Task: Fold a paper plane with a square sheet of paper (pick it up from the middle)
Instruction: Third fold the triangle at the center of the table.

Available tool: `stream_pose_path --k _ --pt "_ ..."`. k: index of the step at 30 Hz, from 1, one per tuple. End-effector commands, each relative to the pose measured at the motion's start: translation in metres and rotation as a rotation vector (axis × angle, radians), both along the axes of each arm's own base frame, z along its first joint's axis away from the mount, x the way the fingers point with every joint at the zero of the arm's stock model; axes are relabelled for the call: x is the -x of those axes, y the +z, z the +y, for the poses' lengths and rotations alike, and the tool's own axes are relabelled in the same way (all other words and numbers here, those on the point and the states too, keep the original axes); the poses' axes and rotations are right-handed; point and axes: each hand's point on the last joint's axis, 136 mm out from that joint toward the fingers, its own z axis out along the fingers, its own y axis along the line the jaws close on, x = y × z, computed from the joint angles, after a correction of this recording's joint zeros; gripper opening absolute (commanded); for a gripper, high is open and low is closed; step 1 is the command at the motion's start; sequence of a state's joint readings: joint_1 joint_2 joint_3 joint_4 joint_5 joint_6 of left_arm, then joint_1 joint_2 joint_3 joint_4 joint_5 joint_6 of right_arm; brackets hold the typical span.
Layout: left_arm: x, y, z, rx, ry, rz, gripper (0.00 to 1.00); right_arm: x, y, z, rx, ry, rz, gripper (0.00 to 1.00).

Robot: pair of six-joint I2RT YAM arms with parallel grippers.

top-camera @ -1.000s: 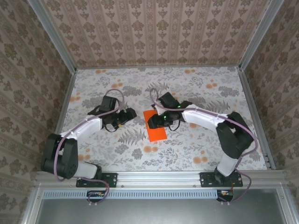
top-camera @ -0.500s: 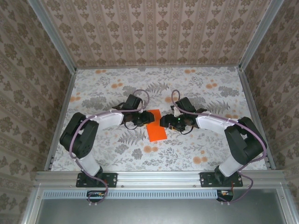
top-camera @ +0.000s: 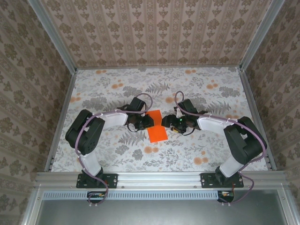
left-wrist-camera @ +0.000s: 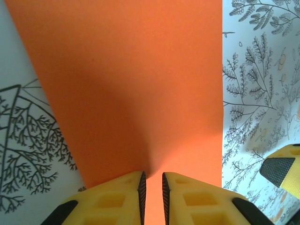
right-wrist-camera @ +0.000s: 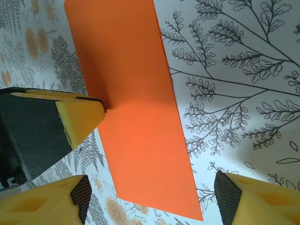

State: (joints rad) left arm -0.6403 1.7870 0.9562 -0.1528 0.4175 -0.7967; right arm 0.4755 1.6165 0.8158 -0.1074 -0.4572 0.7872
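The square sheet of paper (top-camera: pixel 157 127) lies flat on the floral tabletop as a bright orange rectangle, folded to half width. My left gripper (top-camera: pixel 147 122) touches down at its left long edge. In the left wrist view the paper (left-wrist-camera: pixel 131 84) spreads ahead of that gripper (left-wrist-camera: pixel 152 190), whose jaws stand only a narrow slit apart with orange showing in the slit. My right gripper (top-camera: pixel 166 123) sits at the paper's right edge. In the right wrist view it (right-wrist-camera: pixel 154 199) is wide open and straddles the paper's (right-wrist-camera: pixel 136 117) near end. The left finger (right-wrist-camera: pixel 79 117) is just outside the left long edge.
The floral tabletop (top-camera: pixel 206 145) runs out to metal rails at the left (top-camera: pixel 61 122), right (top-camera: pixel 255 122) and near sides, with patterned walls behind. One right fingertip (left-wrist-camera: pixel 281 166) shows at the lower right of the left wrist view.
My left arm has swung right from well clear of the paper until its fingers meet the paper's left edge. The right gripper drew back a little to the right edge. The paper stayed put.
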Motion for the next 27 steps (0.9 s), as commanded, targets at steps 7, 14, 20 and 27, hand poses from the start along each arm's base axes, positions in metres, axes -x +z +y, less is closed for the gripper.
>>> stream_pose_path --k 7,14,20,27 --pt "0.016 -0.033 0.021 -0.095 0.017 0.052 0.17 0.018 -0.017 0.005 -0.024 0.049 0.101 0.62" --pt "0.018 -0.039 0.026 -0.111 0.025 0.064 0.16 0.025 -0.026 0.008 0.024 0.087 0.13 0.55" --pt "0.019 -0.042 0.026 -0.117 0.026 0.074 0.15 0.029 -0.033 0.009 0.052 0.105 0.149 0.53" --pt "0.02 -0.044 0.027 -0.121 0.03 0.081 0.15 0.034 -0.037 0.017 0.082 0.134 0.158 0.51"
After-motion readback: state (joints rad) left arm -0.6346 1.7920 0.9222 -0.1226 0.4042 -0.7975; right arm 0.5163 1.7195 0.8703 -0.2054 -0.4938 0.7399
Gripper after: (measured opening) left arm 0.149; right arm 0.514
